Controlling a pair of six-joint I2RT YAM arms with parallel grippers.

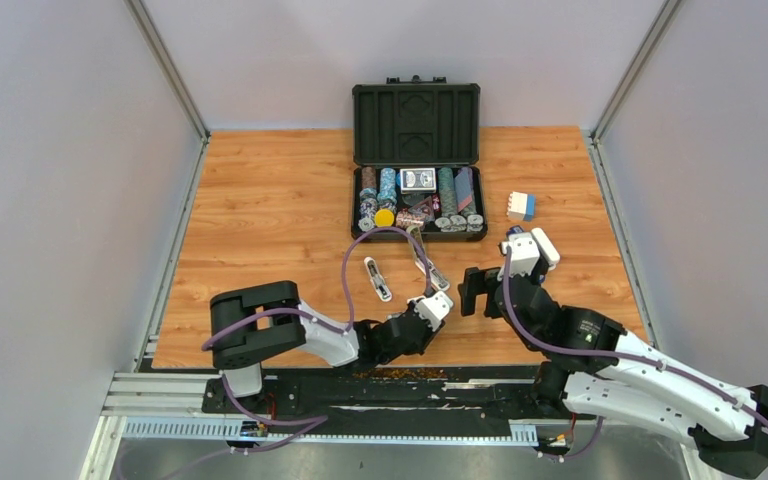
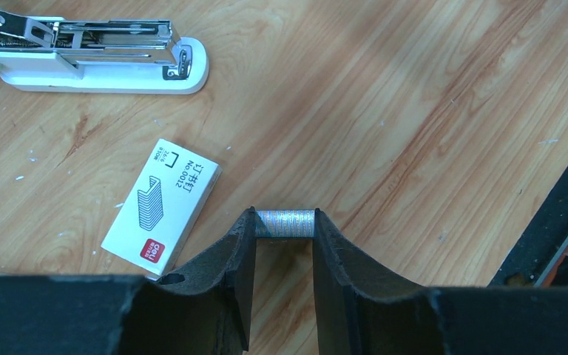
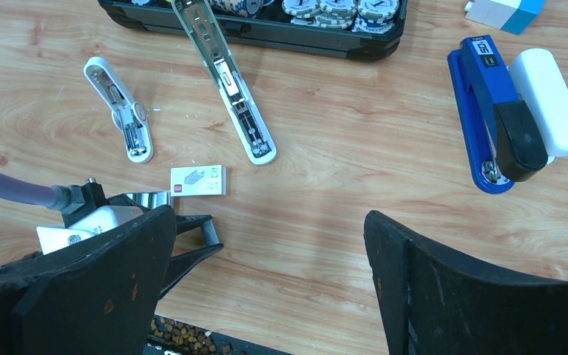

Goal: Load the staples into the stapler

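Wood-grain worktop point(image 1: 260, 200) between grey walls: a staple strip pinched beside the opened stapler.
Left tool point(image 1: 436, 307) pinches the staple strip point(image 2: 285, 222) crosswise at its tips. The stapler point(image 3: 229, 89) lies opened flat, long axis running from the chip case point(image 1: 416, 125) toward the arms. Its bare channel end is ahead and right of the strip, roughly parallel to it, with the white staple box point(image 2: 161, 203) between. Right tool point(image 3: 268, 216) is spread wide and empty, close by on the other side.

Shiny metal staples point(image 2: 285, 222), matt cardboard box point(image 2: 161, 203), smooth wood-grain table point(image 2: 414, 111)
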